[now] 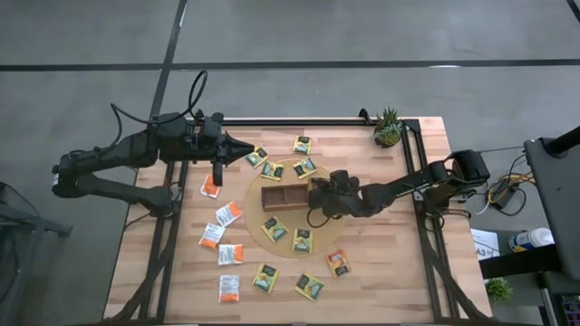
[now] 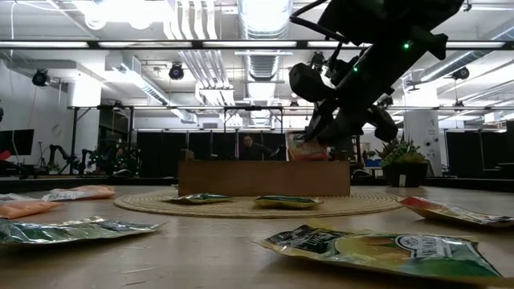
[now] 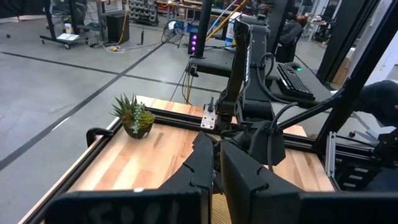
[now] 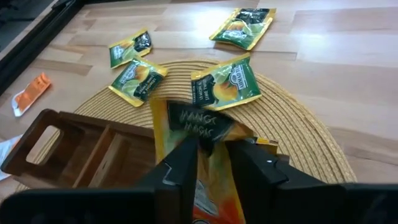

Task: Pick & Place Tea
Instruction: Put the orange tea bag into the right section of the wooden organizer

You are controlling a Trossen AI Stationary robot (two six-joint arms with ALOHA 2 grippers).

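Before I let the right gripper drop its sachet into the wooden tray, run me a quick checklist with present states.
1. Orange-yellow paper tea sachet between the right gripper fingers: ok, though the jaws look slightly parted.
2. Gripper over the brown wooden three-compartment tray, at its right end: ok.
3. Target compartment empty: cannot tell, hidden by gripper and sachet.
4. Tray sitting on the round woven mat: ok.
5. Left gripper clear, parked at the table's far left edge: ok.
6. Loose yellow-green sachets lie outside the tray: ok.
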